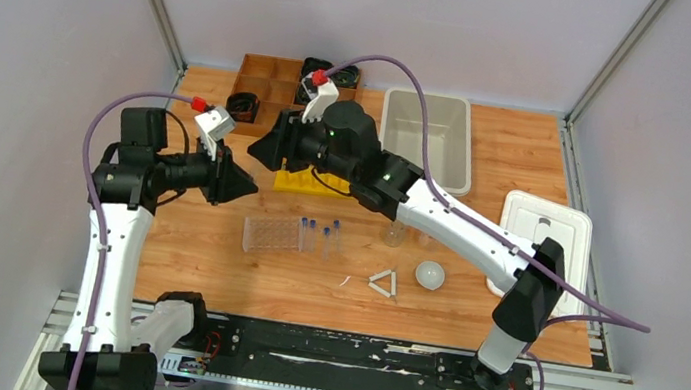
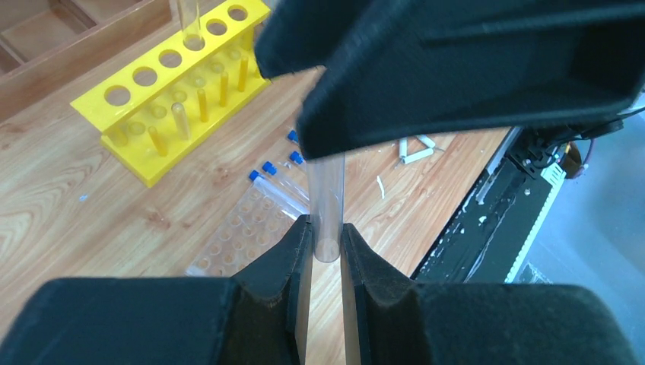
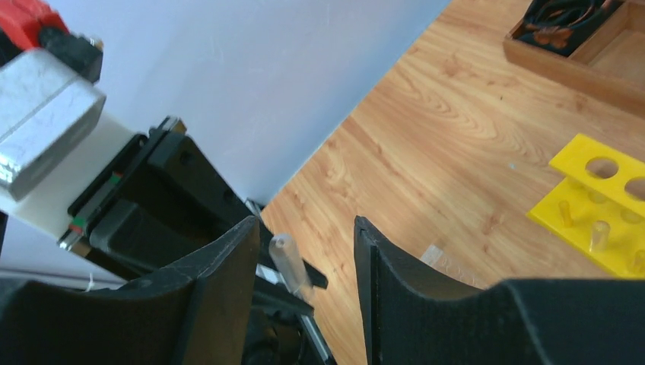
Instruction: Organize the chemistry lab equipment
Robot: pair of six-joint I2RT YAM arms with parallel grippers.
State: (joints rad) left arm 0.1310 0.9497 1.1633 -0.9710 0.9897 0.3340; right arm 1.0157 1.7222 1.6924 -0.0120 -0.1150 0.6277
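Note:
My left gripper [image 2: 327,232] is shut on a thin clear glass tube [image 2: 328,198] and holds it in the air above the table. My right gripper [image 3: 308,236] is open, its fingers on either side of the tube's free end [image 3: 290,262], which lies nearer its left finger. In the top view the two grippers, left [image 1: 244,182] and right [image 1: 263,149], meet left of a yellow rack [image 1: 308,183]. Blue-capped tubes [image 1: 321,235], two small glass vessels [image 1: 395,234], a white dish [image 1: 430,275] and a white triangle [image 1: 383,283] lie on the table.
A clear well plate [image 1: 272,235] lies beside the blue-capped tubes. The yellow rack [image 2: 175,106] holds one tube [image 2: 189,19]. A brown wooden divided tray [image 1: 270,84], a grey bin [image 1: 427,135] and a white lidded box [image 1: 543,236] stand at the back and right.

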